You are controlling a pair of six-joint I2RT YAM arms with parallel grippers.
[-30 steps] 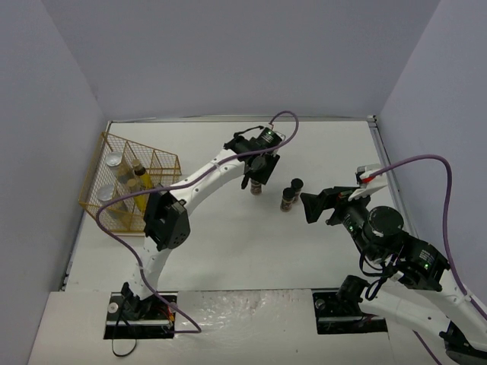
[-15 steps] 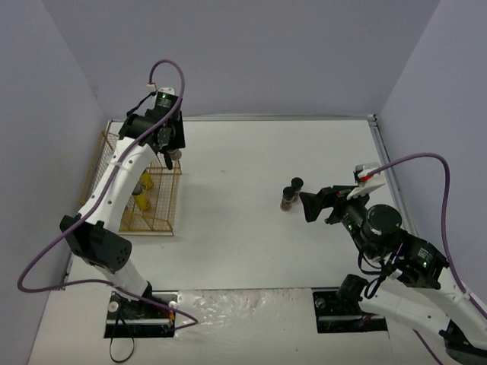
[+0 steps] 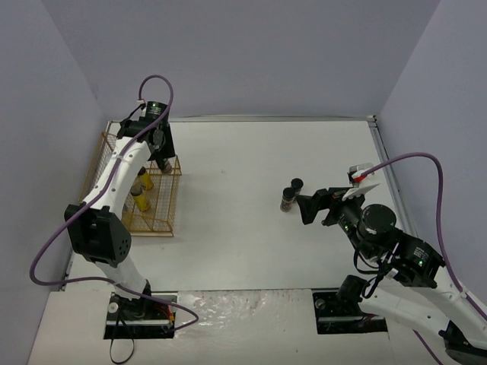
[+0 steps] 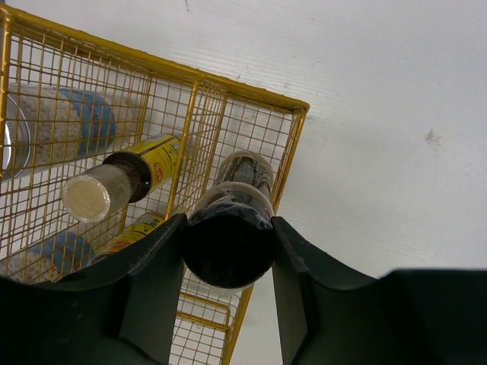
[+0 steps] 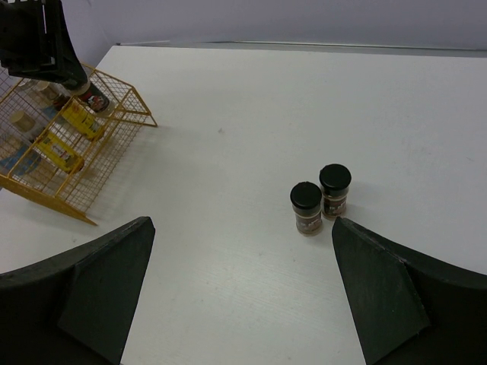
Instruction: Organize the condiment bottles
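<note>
White table (image 3: 251,243), gold wire rack (image 3: 176,199) at its left edge, yellow-filled bottles (image 4: 125,179) inside, your left claw (image 3: 163,158) clamped on a black-capped jar (image 4: 230,242) over the rack's corner, your right claw (image 5: 242,222) wide open and empty, two loose jars (image 5: 307,207) just ahead of it.

- Left arm (image 3: 114,179) stretched toward the far left, wrist tipped down.
- Left gripper (image 4: 228,228) points down, fingers clamped on both sides of a jar (image 4: 230,247).
- Right arm (image 3: 396,255) bent at the near right, forearm aimed left.
- Right gripper (image 5: 242,228) spread wide, holding nothing.
</note>
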